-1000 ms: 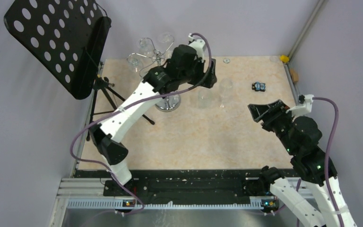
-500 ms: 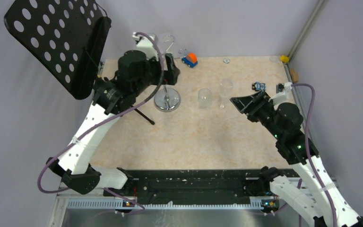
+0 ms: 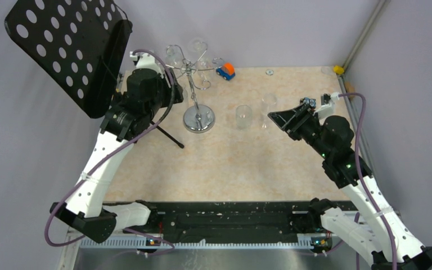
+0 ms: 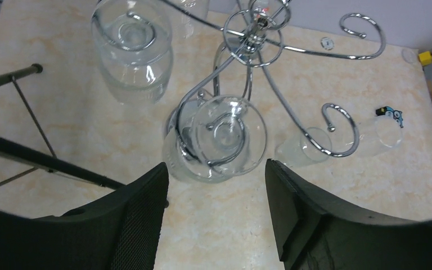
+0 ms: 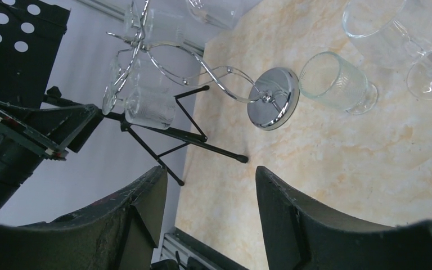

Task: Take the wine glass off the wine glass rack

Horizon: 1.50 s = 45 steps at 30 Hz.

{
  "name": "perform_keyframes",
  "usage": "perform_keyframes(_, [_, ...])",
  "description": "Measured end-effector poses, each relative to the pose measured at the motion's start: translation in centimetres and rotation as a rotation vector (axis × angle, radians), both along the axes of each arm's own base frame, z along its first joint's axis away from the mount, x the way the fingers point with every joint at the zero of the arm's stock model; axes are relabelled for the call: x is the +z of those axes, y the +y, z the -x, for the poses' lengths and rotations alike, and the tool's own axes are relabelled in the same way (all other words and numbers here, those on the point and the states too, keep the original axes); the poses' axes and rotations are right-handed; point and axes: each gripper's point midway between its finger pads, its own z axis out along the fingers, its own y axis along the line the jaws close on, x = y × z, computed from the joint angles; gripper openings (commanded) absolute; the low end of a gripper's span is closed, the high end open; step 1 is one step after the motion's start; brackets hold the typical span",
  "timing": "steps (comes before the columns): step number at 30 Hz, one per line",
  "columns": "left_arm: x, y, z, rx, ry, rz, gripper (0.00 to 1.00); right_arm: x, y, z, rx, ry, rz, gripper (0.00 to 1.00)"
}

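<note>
The chrome wine glass rack [image 3: 191, 68] stands at the back of the table on its round disc base [image 3: 199, 119]. Clear wine glasses hang upside down from its curled arms [image 4: 270, 53]. In the left wrist view one wine glass [image 4: 216, 138] hangs just ahead of my left gripper [image 4: 215, 171]. The jaws are open and level with the glass's sides but do not touch it. A second hanging glass [image 4: 132, 48] is further left. My right gripper [image 5: 211, 174] is open and empty, out over the table to the right of the rack [image 5: 163, 59].
A black perforated music stand [image 3: 67, 50] on a tripod [image 3: 169, 135] is close to my left arm. A tumbler [image 3: 243, 116] and a stemmed glass [image 3: 269, 107] stand on the table right of the rack base. A toy car [image 3: 225, 71] and a small dark object [image 3: 307, 102] lie at the back.
My left arm has swung from the right of the rack round to its left side, and its jaws have narrowed a little. My right gripper has moved left and back toward the standing glasses.
</note>
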Motion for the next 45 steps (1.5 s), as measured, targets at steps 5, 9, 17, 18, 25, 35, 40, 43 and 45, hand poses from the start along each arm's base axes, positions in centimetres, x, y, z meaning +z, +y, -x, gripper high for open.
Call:
perform_keyframes(5, [-0.7, 1.8, 0.8, 0.079, -0.010, 0.022, 0.62, -0.1, 0.1, 0.0, 0.004, 0.002, 0.001, 0.59])
perform_keyframes(9, [0.3, 2.3, 0.8, 0.104, -0.053, 0.076, 0.55, -0.3, 0.1, 0.0, 0.005, 0.004, 0.001, 0.58])
perform_keyframes(17, [-0.1, 2.2, 0.1, 0.122, -0.066, 0.125, 0.39, -0.2, 0.1, 0.0, 0.005, 0.000, 0.000, 0.58])
perform_keyframes(18, [-0.1, 2.2, 0.0, 0.121, -0.068, 0.134, 0.38, -0.2, 0.1, 0.0, 0.005, 0.000, 0.000, 0.57])
perform_keyframes(25, [0.1, 1.8, -0.8, 0.106, -0.077, 0.165, 0.38, 0.0, 0.0, 0.2, 0.004, -0.007, -0.003, 0.56])
perform_keyframes(35, [-0.3, 1.5, -1.3, 0.098, -0.065, 0.178, 0.38, 0.4, -0.1, 0.4, 0.004, -0.019, -0.009, 0.56])
perform_keyframes(40, [-0.5, 1.4, -1.5, 0.093, -0.064, 0.189, 0.36, 0.4, -0.2, 0.5, 0.003, -0.021, -0.009, 0.56])
perform_keyframes(43, [-0.6, 1.4, -1.6, 0.091, -0.062, 0.195, 0.36, 0.4, -0.2, 0.6, 0.003, -0.022, -0.010, 0.56])
perform_keyframes(45, [-0.6, 1.3, -1.6, 0.091, -0.062, 0.204, 0.36, 0.4, -0.2, 0.6, 0.003, -0.023, -0.010, 0.56])
